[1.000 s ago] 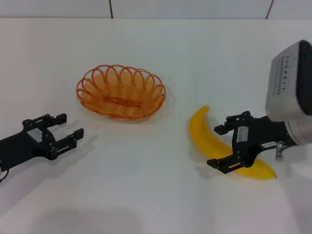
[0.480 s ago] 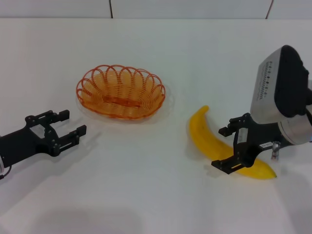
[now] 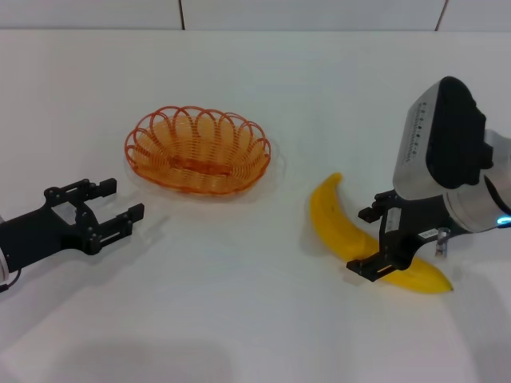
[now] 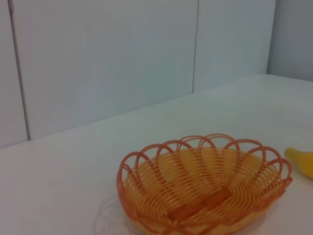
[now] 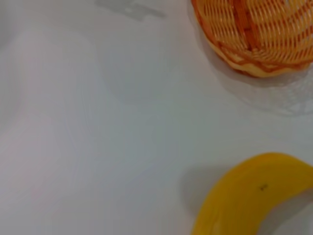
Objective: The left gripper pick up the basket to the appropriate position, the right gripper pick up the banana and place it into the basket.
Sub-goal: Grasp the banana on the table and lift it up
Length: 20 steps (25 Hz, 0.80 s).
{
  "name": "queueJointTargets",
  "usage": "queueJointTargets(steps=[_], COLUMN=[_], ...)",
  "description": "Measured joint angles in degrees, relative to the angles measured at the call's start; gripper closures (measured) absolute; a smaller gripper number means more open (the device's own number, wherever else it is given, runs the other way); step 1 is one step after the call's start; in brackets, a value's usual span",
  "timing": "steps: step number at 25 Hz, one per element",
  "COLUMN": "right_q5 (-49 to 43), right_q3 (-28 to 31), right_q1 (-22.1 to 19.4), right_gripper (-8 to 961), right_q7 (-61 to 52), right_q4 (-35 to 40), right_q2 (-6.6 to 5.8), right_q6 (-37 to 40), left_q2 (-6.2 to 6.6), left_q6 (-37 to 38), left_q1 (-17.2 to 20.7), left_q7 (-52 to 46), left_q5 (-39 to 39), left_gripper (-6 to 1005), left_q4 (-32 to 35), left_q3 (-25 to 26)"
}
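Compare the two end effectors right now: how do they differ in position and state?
The left end effector is open over bare table, short of the basket and touching nothing. The right end effector is open too, but straddles the banana, one finger on each side. Both sit low by the tabletop; neither holds anything yet.

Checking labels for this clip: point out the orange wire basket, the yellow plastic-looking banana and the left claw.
orange wire basket (image 3: 198,150), head view, inner floor.
yellow plastic-looking banana (image 3: 331,215), head view, upper curve.
left claw (image 3: 110,203), head view, between fingertips.
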State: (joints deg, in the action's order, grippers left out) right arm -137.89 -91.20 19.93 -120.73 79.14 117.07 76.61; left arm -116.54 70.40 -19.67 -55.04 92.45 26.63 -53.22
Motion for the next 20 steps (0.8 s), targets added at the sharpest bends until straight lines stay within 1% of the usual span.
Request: queueJointTargets(steps=[15,20], right_q5=[0.14,0.47], right_q3=[-0.34,0.19], right_q1=[1.79,2.26], right_gripper=[90,193], right_q7=[-1.14,-1.3], right_q4=[-2.51,-1.8], right_q2=[-0.01,-0.08], right_q6=[-0.23,0.47], left_q2=[0.02,0.06], left_q6=[-0.09,-0.1], left_q1=[-0.52,-0.62], left_q7=[0.04,0.08], left_q5=[0.08,0.1], left_gripper=[348,348], left_q4=[-1.03,-1.21], left_q3=[0.11,0.21])
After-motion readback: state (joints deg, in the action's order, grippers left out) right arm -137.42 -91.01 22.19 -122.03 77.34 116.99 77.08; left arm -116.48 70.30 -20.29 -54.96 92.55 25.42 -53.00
